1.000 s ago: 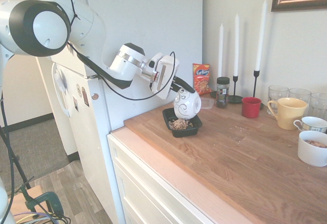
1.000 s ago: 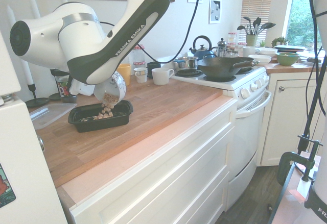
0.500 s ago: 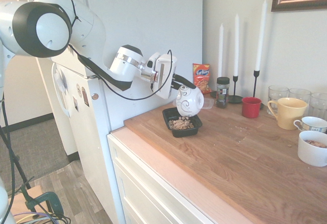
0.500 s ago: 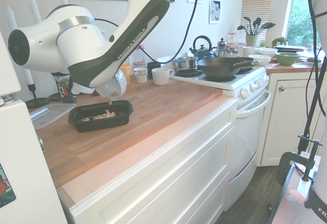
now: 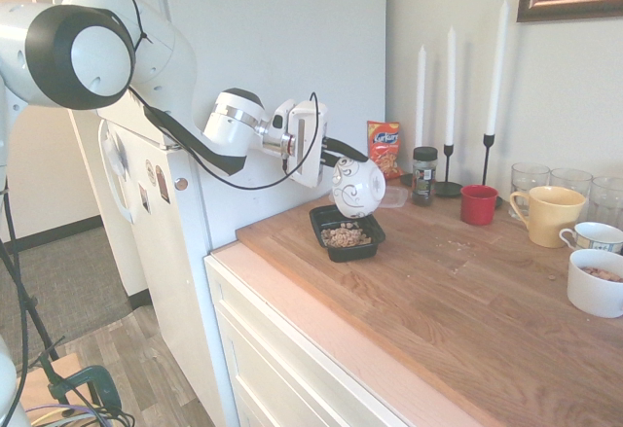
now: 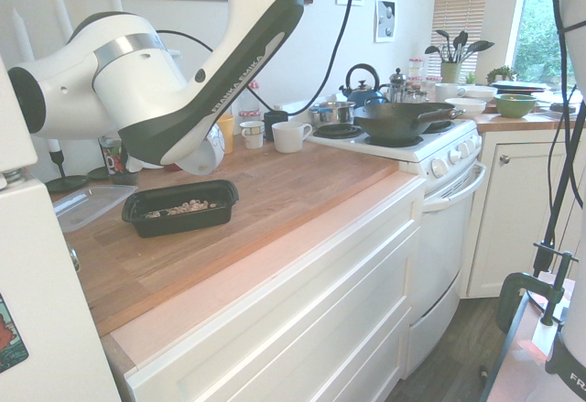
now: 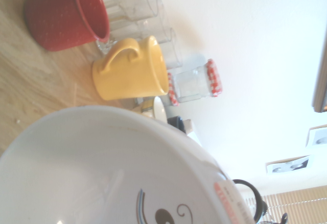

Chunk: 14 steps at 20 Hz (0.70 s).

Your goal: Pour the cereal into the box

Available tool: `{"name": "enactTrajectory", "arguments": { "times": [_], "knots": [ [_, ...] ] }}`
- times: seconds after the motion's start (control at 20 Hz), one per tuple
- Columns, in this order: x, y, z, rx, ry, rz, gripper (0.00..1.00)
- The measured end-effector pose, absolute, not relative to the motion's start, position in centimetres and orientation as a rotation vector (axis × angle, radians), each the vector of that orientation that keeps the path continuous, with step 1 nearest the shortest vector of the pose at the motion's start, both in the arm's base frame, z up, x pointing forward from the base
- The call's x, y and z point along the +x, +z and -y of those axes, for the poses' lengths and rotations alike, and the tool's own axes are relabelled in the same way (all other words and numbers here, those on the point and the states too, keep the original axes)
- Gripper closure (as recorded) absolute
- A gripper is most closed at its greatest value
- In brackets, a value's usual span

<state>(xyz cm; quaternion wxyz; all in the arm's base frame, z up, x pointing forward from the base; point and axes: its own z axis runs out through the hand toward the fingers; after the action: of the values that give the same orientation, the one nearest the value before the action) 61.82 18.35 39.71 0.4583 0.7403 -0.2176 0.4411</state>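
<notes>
The box [image 5: 346, 232] is a shallow black tray near the counter's left end, and the cereal [image 5: 343, 236] lies in it as a low heap of tan flakes. In the second exterior view the box [image 6: 179, 208] also shows the cereal [image 6: 183, 207] inside. My gripper [image 5: 342, 160] is shut on the rim of a white swirl-patterned bowl [image 5: 357, 186], which hangs tipped on its side just above the box. Only part of the bowl [image 6: 205, 149] shows past the arm in the second exterior view. The bowl's inside [image 7: 97, 168] looks empty in the wrist view.
Behind the box stand an orange snack bag [image 5: 384, 149], a dark jar [image 5: 423, 174] and candlesticks [image 5: 450, 106]. A red mug [image 5: 478, 204], a yellow mug [image 5: 548, 215], glasses and white cups crowd the right. A clear flat container [image 6: 87, 205] lies beside the box. The stove [image 6: 394, 136] is farther along.
The bowl has risen a little and tipped further over. The stream of cereal falling from it has stopped, and the flakes now lie in the box.
</notes>
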Motion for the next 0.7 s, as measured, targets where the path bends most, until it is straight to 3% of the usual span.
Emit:
{"name": "enactTrajectory", "arguments": {
  "times": [0.7],
  "knots": [
    [60.3, 37.1, -18.6, 1.763, 1.13, 0.443, 1.0]
  ]
}}
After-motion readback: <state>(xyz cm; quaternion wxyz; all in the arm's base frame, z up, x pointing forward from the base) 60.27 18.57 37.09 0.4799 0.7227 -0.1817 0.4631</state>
